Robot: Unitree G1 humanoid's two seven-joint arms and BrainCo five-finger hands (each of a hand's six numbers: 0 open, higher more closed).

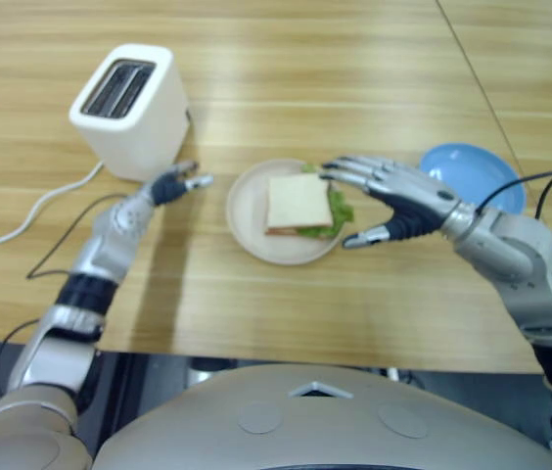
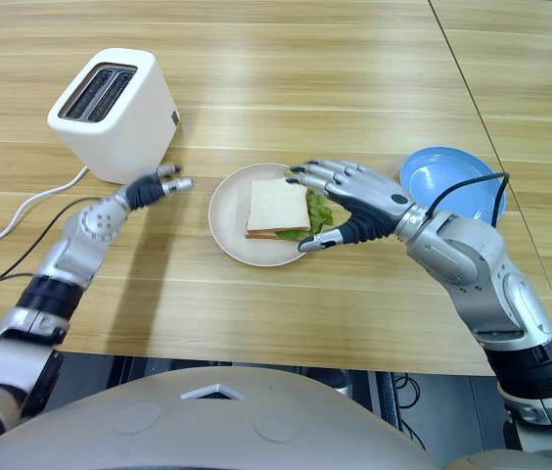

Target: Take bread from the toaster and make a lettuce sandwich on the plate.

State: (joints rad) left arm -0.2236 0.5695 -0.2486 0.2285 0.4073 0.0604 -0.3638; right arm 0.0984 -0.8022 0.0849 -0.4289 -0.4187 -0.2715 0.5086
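Hovering with right hand [image 2: 359, 201], fingers spread and empty, just right of the sandwich [image 2: 276, 206] on the plate [image 2: 227, 223], nearer than open left hand [image 2: 154, 188] by toaster [image 2: 119, 117].

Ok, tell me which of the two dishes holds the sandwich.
The beige plate, in the middle near the toaster, holds the sandwich; the blue dish lies farther right, beyond the right hand.

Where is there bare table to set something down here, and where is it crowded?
Free: the far table between toaster and blue dish, and the near strip before the plate. Crowded: toaster-to-plate gap, where the left hand sits; the plate's right, right hand by the sandwich.
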